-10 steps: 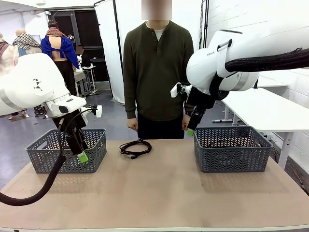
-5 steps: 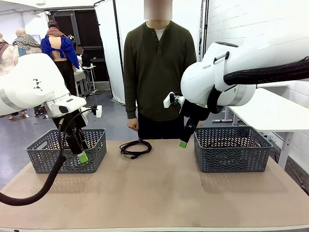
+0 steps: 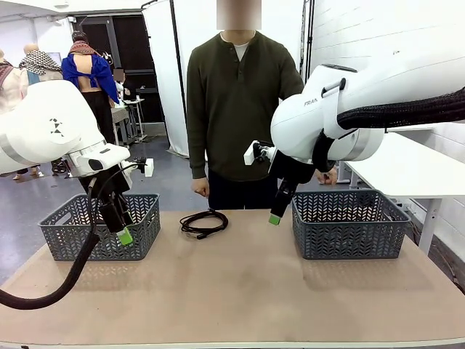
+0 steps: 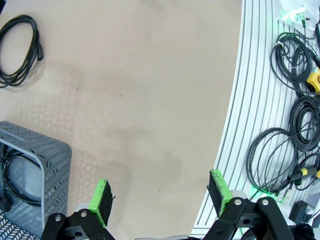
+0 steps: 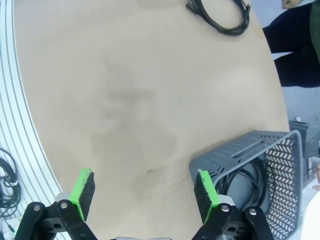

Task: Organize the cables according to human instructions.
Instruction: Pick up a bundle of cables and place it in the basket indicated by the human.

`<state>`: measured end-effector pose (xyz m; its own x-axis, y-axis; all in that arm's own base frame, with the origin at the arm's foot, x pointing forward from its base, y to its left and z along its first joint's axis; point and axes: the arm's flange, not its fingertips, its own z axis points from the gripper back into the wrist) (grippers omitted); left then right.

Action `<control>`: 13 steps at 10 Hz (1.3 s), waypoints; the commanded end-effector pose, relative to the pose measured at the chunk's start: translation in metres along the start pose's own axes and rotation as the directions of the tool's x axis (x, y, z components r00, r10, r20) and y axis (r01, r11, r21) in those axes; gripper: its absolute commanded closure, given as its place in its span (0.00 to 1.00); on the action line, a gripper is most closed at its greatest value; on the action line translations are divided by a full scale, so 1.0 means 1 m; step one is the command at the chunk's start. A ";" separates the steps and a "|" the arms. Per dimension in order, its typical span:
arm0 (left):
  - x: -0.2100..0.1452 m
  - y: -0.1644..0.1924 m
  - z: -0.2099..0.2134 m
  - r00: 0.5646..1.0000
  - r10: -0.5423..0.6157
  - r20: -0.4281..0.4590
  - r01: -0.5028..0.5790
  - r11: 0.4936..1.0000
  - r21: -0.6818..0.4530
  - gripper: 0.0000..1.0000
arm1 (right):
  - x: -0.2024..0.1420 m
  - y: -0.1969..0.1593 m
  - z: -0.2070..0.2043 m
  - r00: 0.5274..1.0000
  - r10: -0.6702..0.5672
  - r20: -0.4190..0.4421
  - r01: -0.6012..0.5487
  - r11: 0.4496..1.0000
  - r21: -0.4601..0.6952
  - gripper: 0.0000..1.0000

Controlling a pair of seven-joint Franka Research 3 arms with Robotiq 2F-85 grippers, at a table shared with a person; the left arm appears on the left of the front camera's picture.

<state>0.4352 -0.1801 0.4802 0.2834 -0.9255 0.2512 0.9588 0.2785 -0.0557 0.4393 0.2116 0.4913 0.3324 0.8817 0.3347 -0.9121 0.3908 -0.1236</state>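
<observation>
Tan table [image 3: 240, 291] spans the workspace; two grey perforated baskets stand on it, the left basket [image 3: 102, 225] near the left arm and the right basket [image 3: 349, 222] near the right arm. The person [image 3: 240, 109] in the olive shirt stands at the far edge, between the baskets, one hand [image 3: 200, 187] hanging low just above the loose cable.

Cables counted:
- One loose cable [image 3: 204, 222] coiled on the table, far side, between the baskets and nearer the left one. Also seen from the left wrist [image 4: 20, 50] and the right wrist [image 5: 220, 15].
- One coil in the left basket [image 4: 22, 175], lying against its wall.
- One coil in the right basket [image 5: 247, 182].
- A fourth cannot be made out; basket interiors are mostly hidden from the front.

Judgement: the baskets serve as sorting bins, one per side, so the loose coil is the next item, its destination awaiting the person's instruction.

Grippers:
- Left gripper [image 3: 120, 231] hangs in front of the left basket, fingers spread wide, nothing between them; the wrist view [image 4: 160, 197] shows bare table under the gap.
- Right gripper [image 3: 276, 214] sits just left of the right basket, above the table, fingers likewise apart and empty [image 5: 142, 192]. It is the closer of the two to the loose coil, plausibly poised to reach for it.

A white slatted surface beyond the table's near edge holds several unrelated cable coils [image 4: 295, 125].
</observation>
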 end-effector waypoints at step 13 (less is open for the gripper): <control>0.000 0.000 0.001 1.000 0.002 0.005 -0.002 1.000 0.009 0.00 | 0.001 0.000 -0.001 1.000 -0.020 0.002 0.020 1.000 -0.009 0.00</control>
<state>0.4352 -0.1801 0.4802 0.2835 -0.9255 0.2512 0.9588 0.2785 -0.0557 0.4397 0.2109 0.4914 0.3368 0.8797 0.3356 -0.9104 0.3952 -0.1222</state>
